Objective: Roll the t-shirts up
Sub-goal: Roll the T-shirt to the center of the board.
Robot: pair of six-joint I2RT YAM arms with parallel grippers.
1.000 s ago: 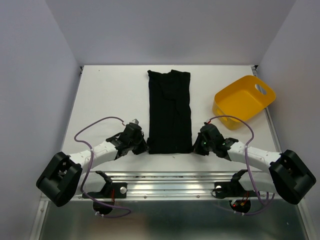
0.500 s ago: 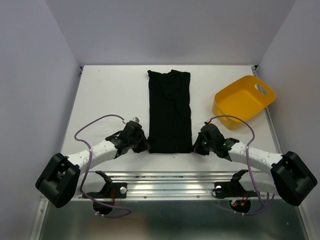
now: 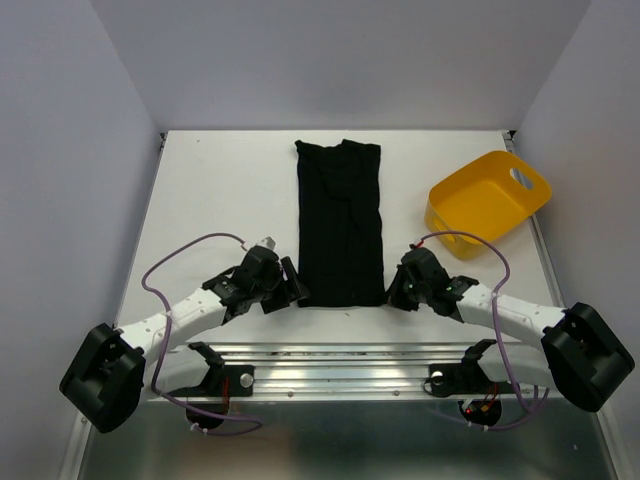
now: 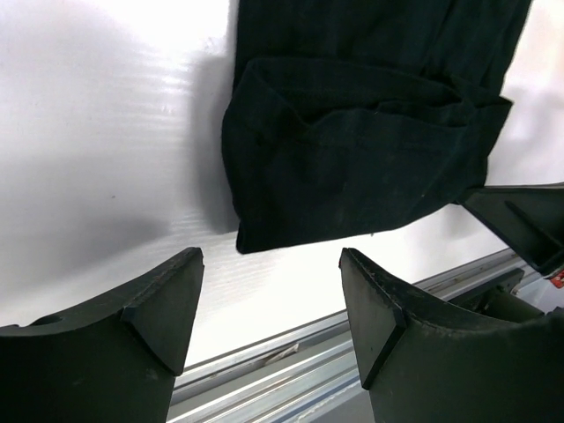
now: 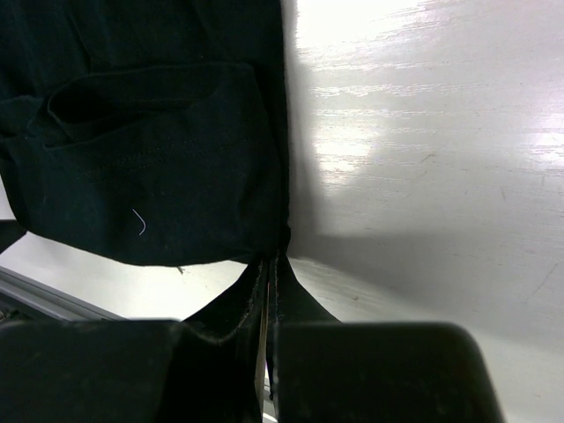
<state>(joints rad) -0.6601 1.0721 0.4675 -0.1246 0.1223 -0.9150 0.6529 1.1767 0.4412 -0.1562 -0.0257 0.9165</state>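
1. My left fingers (image 3: 295, 282) stand wide apart, low over the tabletop (image 3: 220, 200), with nothing between them.
2. The t-shirt (image 3: 340, 225) is a black strip folded lengthways and lying flat. Its near-left corner sits just ahead of the gap between the left fingers. In the left wrist view it touches neither finger.
3. My right fingers (image 5: 271, 264) are pressed fully together. Their tips meet the near-right corner of the t-shirt right at its edge. I cannot tell whether any cloth is caught between them.
4. The near hem spans from one set of fingers to the other. The rest of the t-shirt runs straight away from both, toward the far side of the tabletop.
5. Just beyond the fingers, the near end of the t-shirt is doubled, with a loose fold lying on top.
6. The yellow tub (image 3: 470, 225) sits beyond and to the right of my right fingers, apart from the t-shirt.
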